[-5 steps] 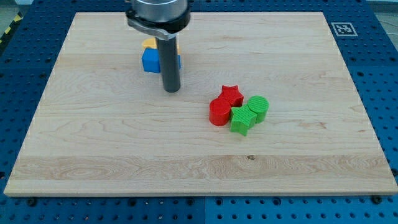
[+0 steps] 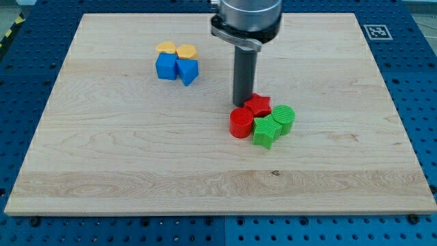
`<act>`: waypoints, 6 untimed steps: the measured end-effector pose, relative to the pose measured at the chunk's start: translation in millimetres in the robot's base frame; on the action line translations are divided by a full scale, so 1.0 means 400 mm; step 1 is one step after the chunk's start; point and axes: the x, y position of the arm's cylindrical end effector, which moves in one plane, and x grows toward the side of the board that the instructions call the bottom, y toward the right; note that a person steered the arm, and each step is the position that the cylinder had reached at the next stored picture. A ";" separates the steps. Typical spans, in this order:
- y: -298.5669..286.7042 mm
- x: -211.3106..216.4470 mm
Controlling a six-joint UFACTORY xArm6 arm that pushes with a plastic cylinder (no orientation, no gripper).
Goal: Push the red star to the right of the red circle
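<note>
The pale wooden board (image 2: 136, 157) carries two clusters of blocks. Near the view's top left, two yellow blocks (image 2: 176, 50) sit just above a blue cube (image 2: 166, 67) and a second blue block (image 2: 187, 70), all touching. Right of centre, the red star (image 2: 259, 105), red circle (image 2: 240, 123), green star (image 2: 264, 132) and green circle (image 2: 283, 117) huddle together.

No legible text; fiducial marker (image 2: 377, 31) beside board.

Dark rod upright, my tip (image 2: 243, 104) on the board
</note>
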 end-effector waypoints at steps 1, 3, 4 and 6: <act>0.001 0.036; 0.017 0.076; 0.031 0.093; 0.074 0.133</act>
